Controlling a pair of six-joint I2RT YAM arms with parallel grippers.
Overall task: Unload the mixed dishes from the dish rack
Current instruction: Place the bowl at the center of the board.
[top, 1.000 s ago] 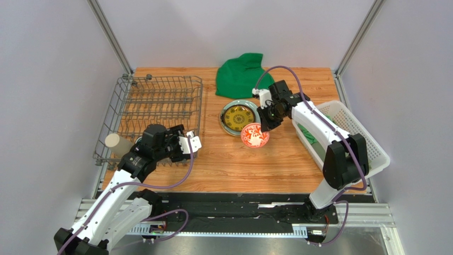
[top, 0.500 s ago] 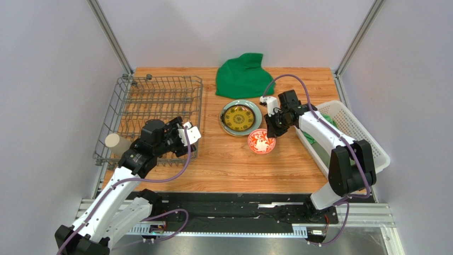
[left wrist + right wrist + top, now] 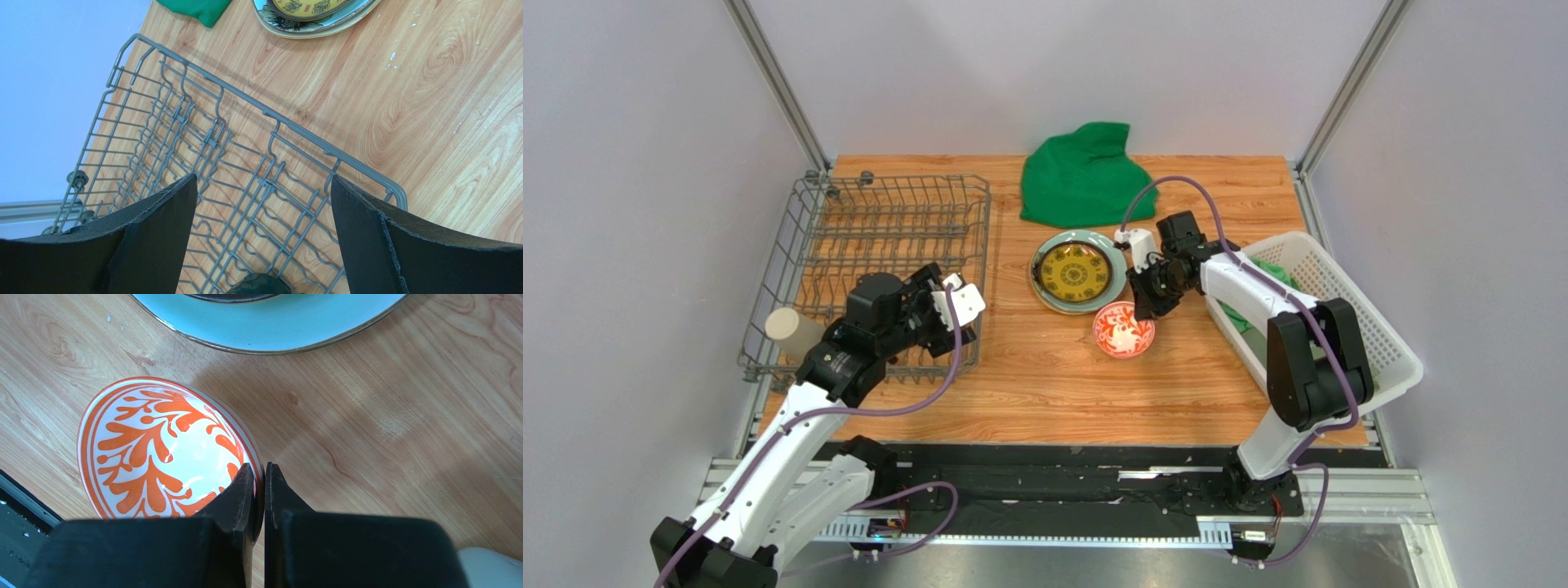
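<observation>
The red-and-white bowl [image 3: 1122,331] sits upright, just in front of the stacked plates. My right gripper [image 3: 1144,301] is shut on its rim, one finger inside and one outside; the wrist view shows the bowl [image 3: 159,453] and the gripper [image 3: 261,478] low over the wood. The small yellow-and-dark plate [image 3: 1073,268] lies on the pale green plate [image 3: 1114,260]. My left gripper [image 3: 955,304] is open and empty above the near right corner of the grey dish rack [image 3: 891,221], which also shows in its wrist view [image 3: 245,159]. The beige cup [image 3: 786,327] lies in the rack's near left. A dark teal mug [image 3: 261,285] peeks below the left gripper [image 3: 264,184].
A green cloth [image 3: 1081,172] lies at the back centre. A white lattice basket [image 3: 1339,306] stands at the right edge with something green inside. Metal frame posts rise at both back corners.
My right gripper has carried the bowl forward and down, from tilted beside the plates to upright low over the table. My left gripper has shifted slightly back over the rack.
</observation>
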